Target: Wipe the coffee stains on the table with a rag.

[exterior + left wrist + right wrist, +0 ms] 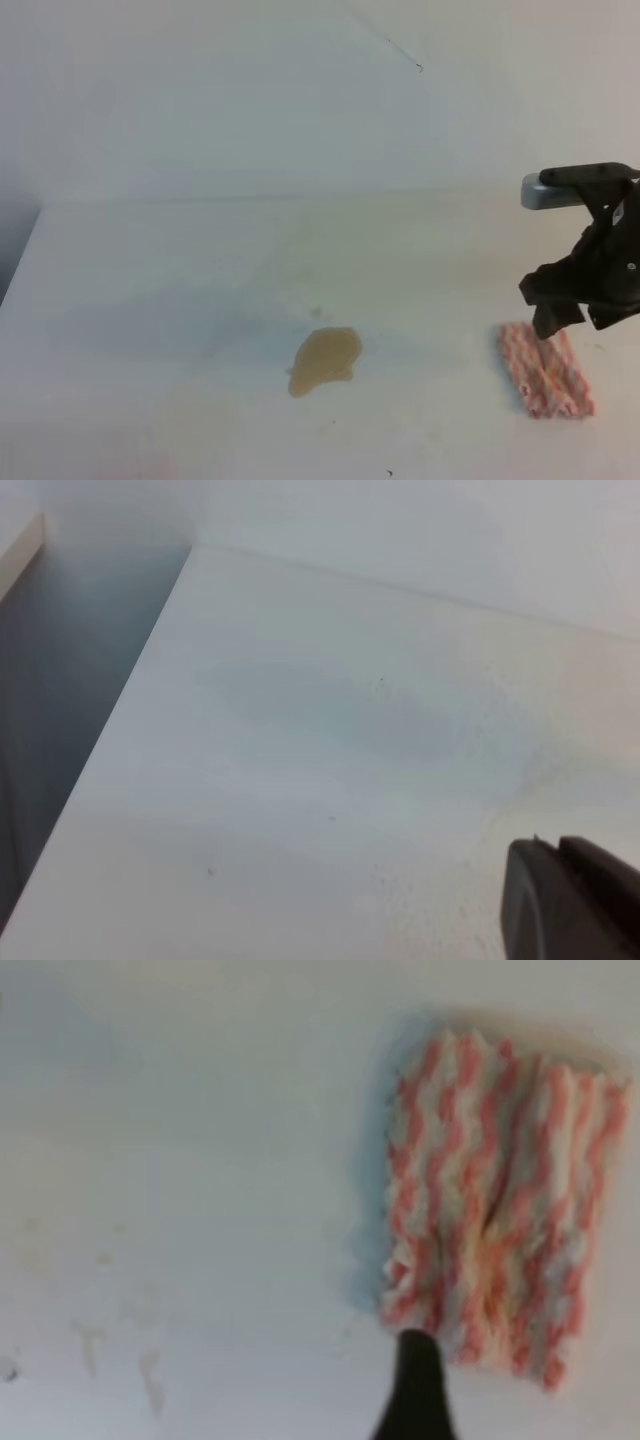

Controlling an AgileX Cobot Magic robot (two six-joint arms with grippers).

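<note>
Nothing is wiped yet: the coffee stains [325, 360] sit whole on the worktop [150, 290]. The rag [545, 370] lies flat, well right of them. My right claw [565, 310] hovers over it; I cannot tell its spread.

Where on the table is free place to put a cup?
Bare table lies left of the coffee stains, and also between the stains and the rag. The right edge is crowded: the right gripper hangs over the rag.
</note>
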